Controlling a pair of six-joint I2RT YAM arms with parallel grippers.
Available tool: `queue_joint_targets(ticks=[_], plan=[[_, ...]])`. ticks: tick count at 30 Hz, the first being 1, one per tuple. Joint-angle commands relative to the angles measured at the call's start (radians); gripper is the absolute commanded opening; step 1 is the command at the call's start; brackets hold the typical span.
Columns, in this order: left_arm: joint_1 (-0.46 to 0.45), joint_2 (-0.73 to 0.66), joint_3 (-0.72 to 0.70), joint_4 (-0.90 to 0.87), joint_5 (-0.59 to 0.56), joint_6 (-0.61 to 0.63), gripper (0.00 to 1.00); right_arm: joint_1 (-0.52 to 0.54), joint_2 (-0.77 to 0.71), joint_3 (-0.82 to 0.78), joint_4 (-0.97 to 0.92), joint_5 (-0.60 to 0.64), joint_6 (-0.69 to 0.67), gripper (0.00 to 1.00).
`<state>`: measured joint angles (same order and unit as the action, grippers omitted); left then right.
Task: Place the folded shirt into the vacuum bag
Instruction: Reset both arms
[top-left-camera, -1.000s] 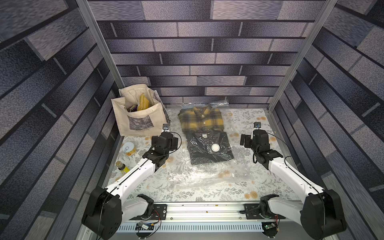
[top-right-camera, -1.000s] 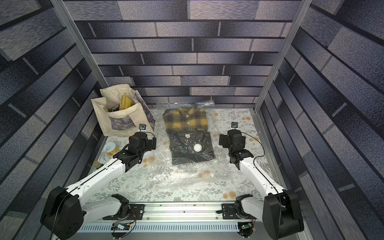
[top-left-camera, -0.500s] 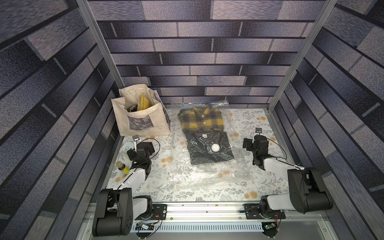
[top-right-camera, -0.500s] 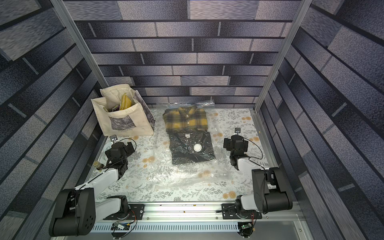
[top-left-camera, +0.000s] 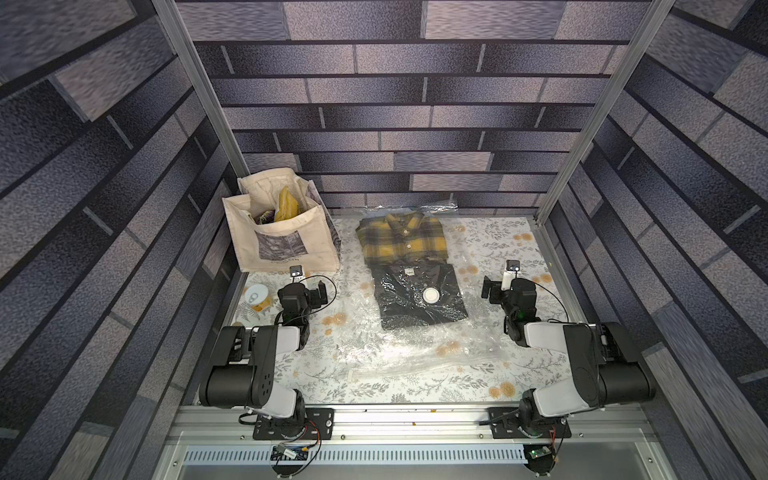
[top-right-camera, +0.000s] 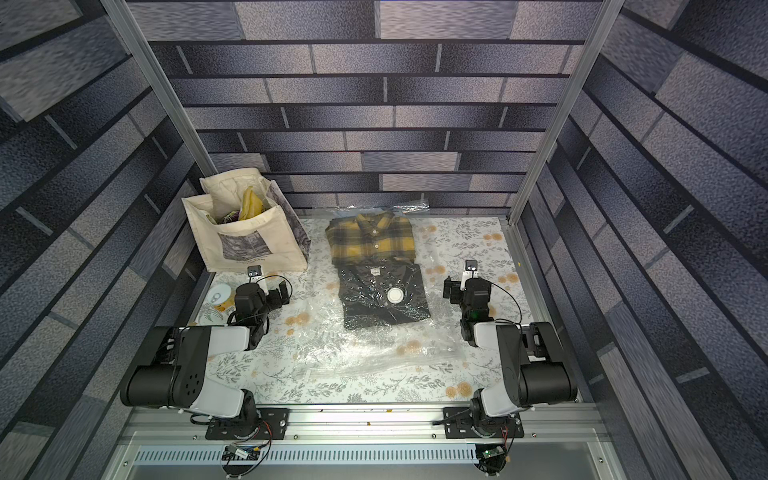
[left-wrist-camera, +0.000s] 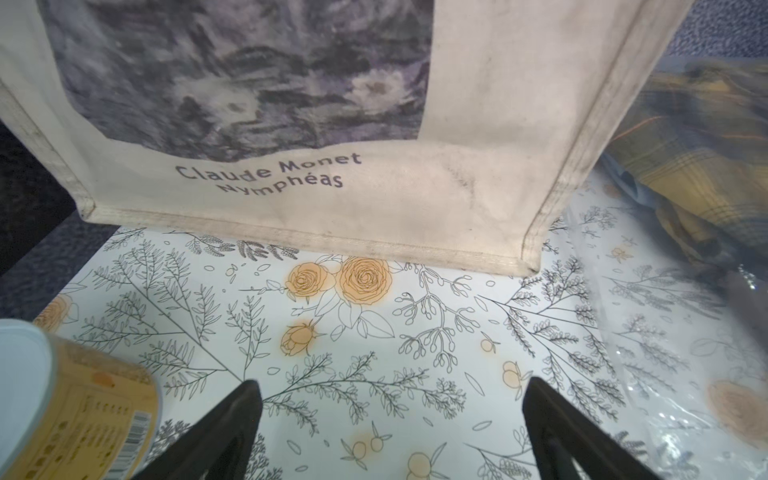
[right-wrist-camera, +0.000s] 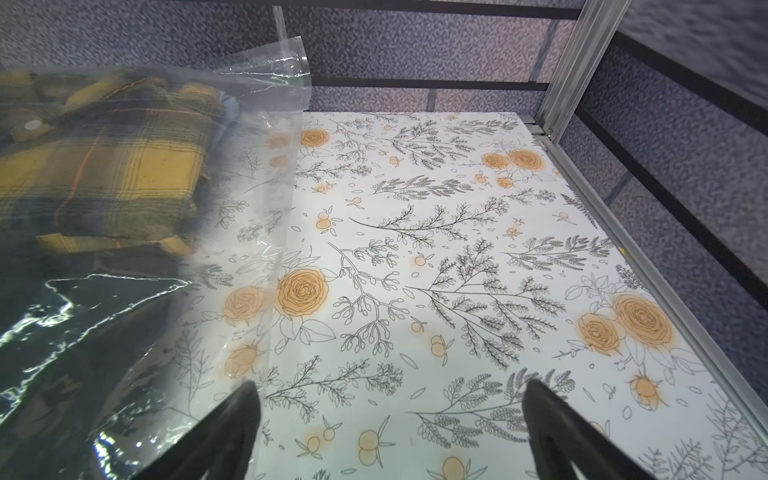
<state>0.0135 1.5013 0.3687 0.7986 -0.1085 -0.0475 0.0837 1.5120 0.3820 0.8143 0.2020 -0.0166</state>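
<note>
Beside the vacuum bag (top-left-camera: 415, 345), both empty jaws are hanging spread, risking a snag on its loose plastic if swung.

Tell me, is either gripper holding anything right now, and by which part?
Nothing is held. The left gripper and right gripper both stand open over the table, jaws apart and empty.

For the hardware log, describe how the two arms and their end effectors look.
Both the left arm and right arm have bulky black joint housings and white link shells, on black base plates bolted to an aluminium rail. The left end effector and right end effector are black with dark wedge-shaped fingers; a thin black cable loops at each wrist.
</note>
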Motion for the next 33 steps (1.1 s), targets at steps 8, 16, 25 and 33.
queue_joint_targets(ticks=[8, 16, 25, 33], plan=[[0.042, 0.037, 0.051, 0.008, -0.008, -0.027, 1.0, -0.006, 0.017, -0.023, 0.093, 0.02, 0.017, 1.0], [0.043, 0.04, 0.049, 0.017, -0.009, -0.025, 1.0, -0.006, 0.016, -0.024, 0.094, 0.021, 0.017, 1.0], [0.042, 0.04, 0.049, 0.019, -0.009, -0.026, 1.0, -0.006, 0.016, -0.026, 0.093, 0.021, 0.016, 1.0], [0.042, 0.04, 0.049, 0.019, -0.009, -0.024, 1.0, -0.006, 0.016, -0.026, 0.095, 0.02, 0.016, 1.0]])
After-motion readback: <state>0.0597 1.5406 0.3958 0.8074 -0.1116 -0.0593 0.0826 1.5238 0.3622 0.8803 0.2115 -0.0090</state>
